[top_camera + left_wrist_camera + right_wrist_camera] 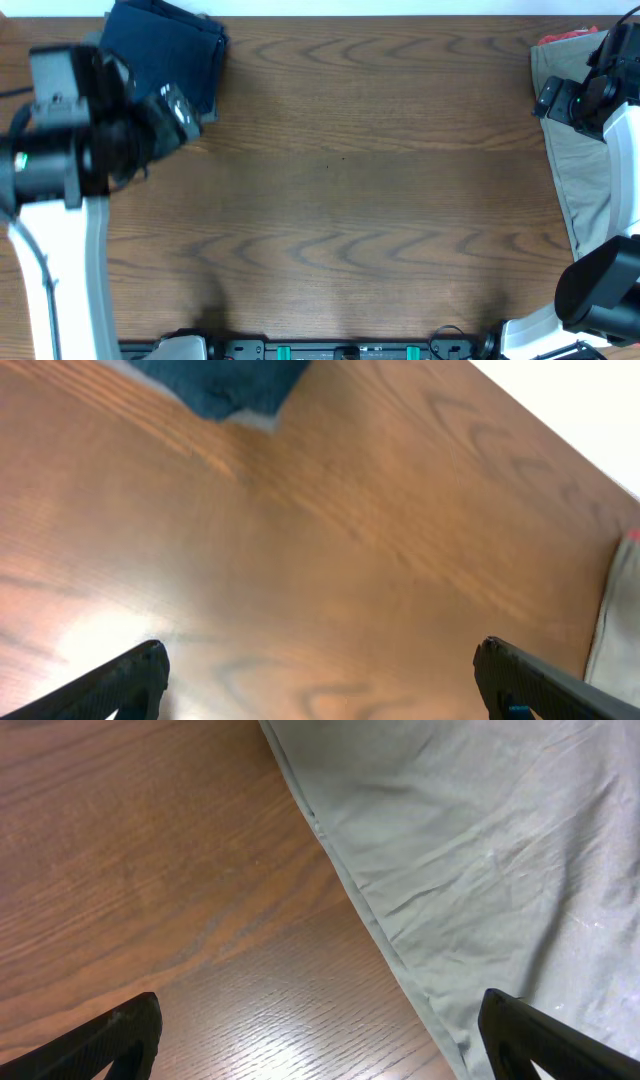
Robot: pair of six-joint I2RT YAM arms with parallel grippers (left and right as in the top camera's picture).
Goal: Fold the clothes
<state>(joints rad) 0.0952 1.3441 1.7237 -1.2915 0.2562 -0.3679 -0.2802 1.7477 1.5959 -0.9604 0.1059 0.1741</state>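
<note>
Khaki shorts [480, 870], tabletop's [350, 200] right edge: limp, light; pinch the seamed border. Left gripper [320, 670], right gripper [320, 1030]: jaws apart, empty.

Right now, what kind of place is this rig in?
Probably a lab or data-collection bench, not a home: a left arm and right arm stand at a wooden table, with laundry set out, navy shorts far left and khaki shorts at the right edge.

Bright, even light. The left wrist view is blurred, with pale glare on the bench [90, 635]; the right wrist view is sharp.
</note>
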